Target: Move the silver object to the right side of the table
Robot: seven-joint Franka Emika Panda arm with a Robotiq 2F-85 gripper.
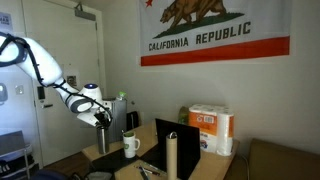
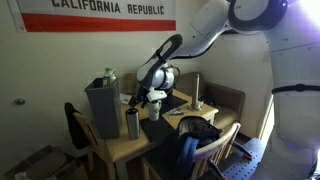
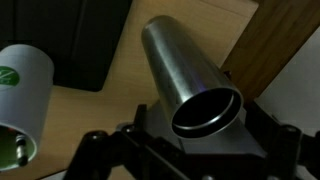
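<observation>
The silver object (image 3: 185, 65) is a slim upright steel tumbler with an open mouth. In the wrist view I look down into it. My gripper (image 3: 190, 148) hangs just above it, open, with a dark finger on each side of the rim and no visible contact. In an exterior view the silver object (image 2: 132, 124) stands on the light wooden table (image 2: 125, 150), in front of a grey boxy bin (image 2: 102, 108), and my gripper (image 2: 150, 97) hovers close by. The gripper (image 1: 100, 118) also shows at the table's near-left end.
A white mug (image 3: 22, 90) with a green mark stands beside the tumbler, next to a black screen (image 3: 90, 40). A tall pale cylinder (image 1: 172, 150), the paper-towel pack (image 1: 212, 128) and chairs (image 2: 205, 140) crowd the table.
</observation>
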